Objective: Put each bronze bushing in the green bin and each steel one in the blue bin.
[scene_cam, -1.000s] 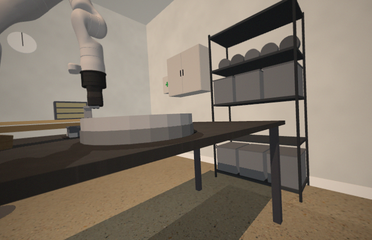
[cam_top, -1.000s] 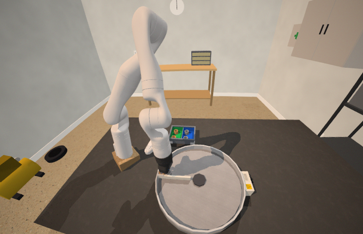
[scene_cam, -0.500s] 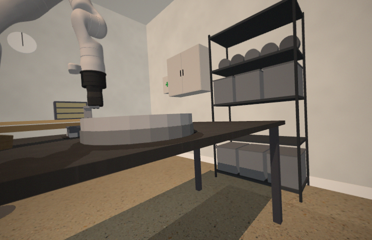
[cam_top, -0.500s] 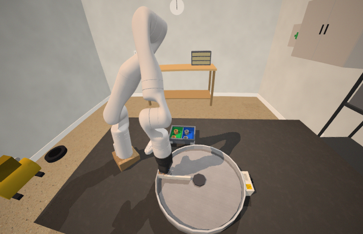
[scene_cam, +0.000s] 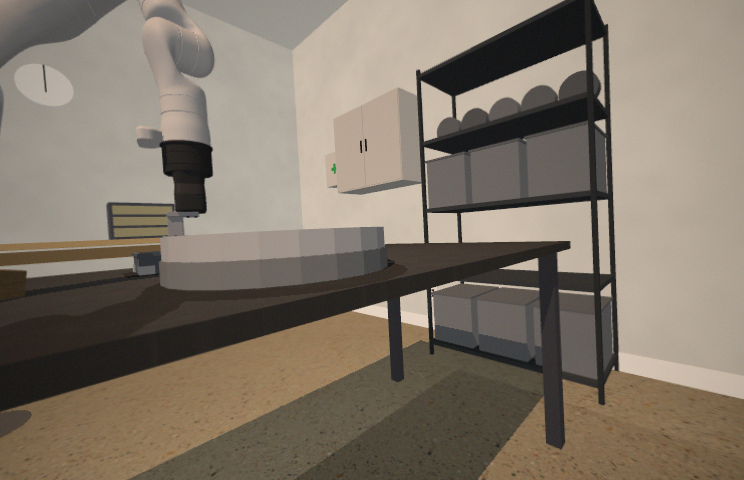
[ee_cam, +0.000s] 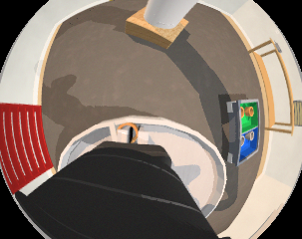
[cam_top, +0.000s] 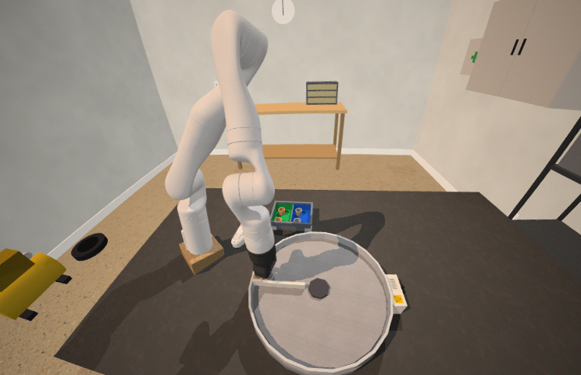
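Note:
My gripper [cam_top: 261, 277] [scene_cam: 176, 225] [ee_cam: 136, 131] is low over the left edge of the turntable [cam_top: 340, 329] [scene_cam: 271, 246], at the outer end of the white bar. It is shut on a bronze bushing, which shows as an orange ring [ee_cam: 137, 130] around a dark fingertip in the wrist view. The bushing's lower part is hidden. The green bin [cam_top: 289, 206] [ee_cam: 248, 124] holds two bronze bushings [cam_top: 281, 211] [ee_cam: 250, 111]. The blue bin [cam_top: 307, 211] [ee_cam: 248, 150] beside it holds two steel bushings [cam_top: 298, 212] [ee_cam: 250, 135]. No other bushing shows on the turntable.
The white bar [cam_top: 284, 285] runs from the turntable's left rim to the dark hub [cam_top: 319, 288]. A raised wall rings the turntable. A white box with a yellow label [cam_top: 397, 299] is at its right side. The bins stand behind the turntable, near the arm's wooden base [cam_top: 202, 256] [ee_cam: 152, 32].

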You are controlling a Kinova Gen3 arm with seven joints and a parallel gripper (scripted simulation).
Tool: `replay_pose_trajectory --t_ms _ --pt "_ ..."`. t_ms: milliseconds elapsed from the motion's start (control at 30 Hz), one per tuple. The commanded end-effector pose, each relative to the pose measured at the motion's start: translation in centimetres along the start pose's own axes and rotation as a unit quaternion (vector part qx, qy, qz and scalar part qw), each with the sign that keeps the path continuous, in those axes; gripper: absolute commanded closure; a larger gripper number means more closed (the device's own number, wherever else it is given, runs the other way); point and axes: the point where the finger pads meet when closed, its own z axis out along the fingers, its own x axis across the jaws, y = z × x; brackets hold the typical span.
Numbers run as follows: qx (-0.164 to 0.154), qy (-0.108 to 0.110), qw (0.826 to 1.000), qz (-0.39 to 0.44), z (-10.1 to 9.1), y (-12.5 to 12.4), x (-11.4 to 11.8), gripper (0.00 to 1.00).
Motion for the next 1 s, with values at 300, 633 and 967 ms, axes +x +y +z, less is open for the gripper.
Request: replay_pose_trajectory --t_ms 300,633,967 --pt "-0.001 0.0 1.0 0.0 -0.33 0.04 -0.01 1.0" --pt "-0.001 -0.001 1.0 0.0 -0.63 0.04 -0.01 1.0" --pt "-0.001 0.0 1.0 0.001 -0.92 0.04 -0.01 1.0"
